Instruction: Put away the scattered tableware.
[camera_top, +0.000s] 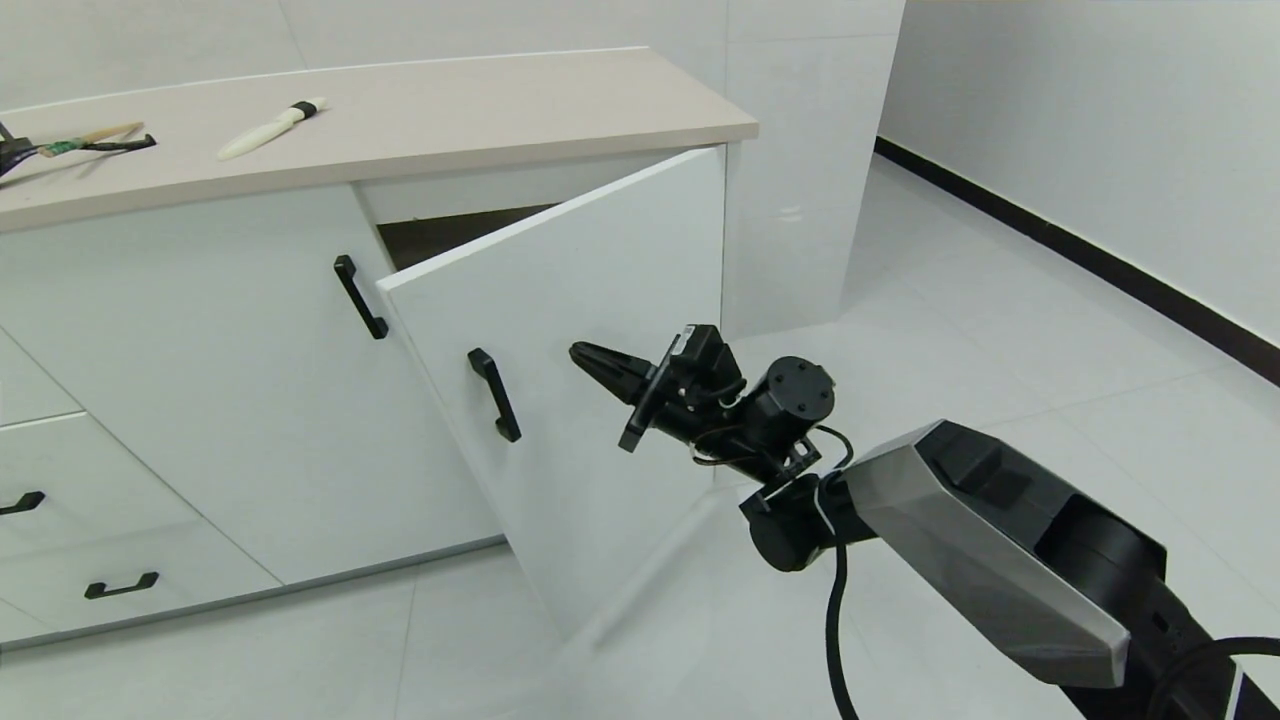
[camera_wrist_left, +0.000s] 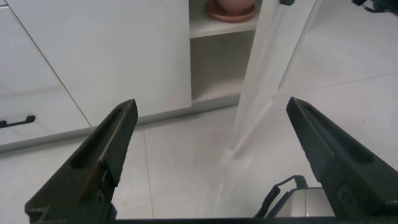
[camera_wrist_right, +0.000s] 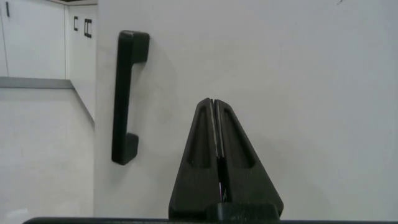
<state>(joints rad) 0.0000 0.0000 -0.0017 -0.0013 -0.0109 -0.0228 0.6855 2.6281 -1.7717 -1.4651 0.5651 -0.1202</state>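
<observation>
Right gripper (camera_top: 582, 353), pinched closed and empty, sits beside the handle (camera_top: 494, 394) of a half-open door (camera_top: 600, 290), left gripper (camera_wrist_left: 211, 106) spread wide and empty, utensils (camera_top: 270, 128) on the counter (camera_top: 480, 105); door-closing step, which probably needs a further push next.

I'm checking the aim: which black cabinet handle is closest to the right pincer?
The vertical black bar handle on the swung-open white cabinet door, just beside the right pincer. The other handles sit on the closed door and drawers, farther left.
</observation>
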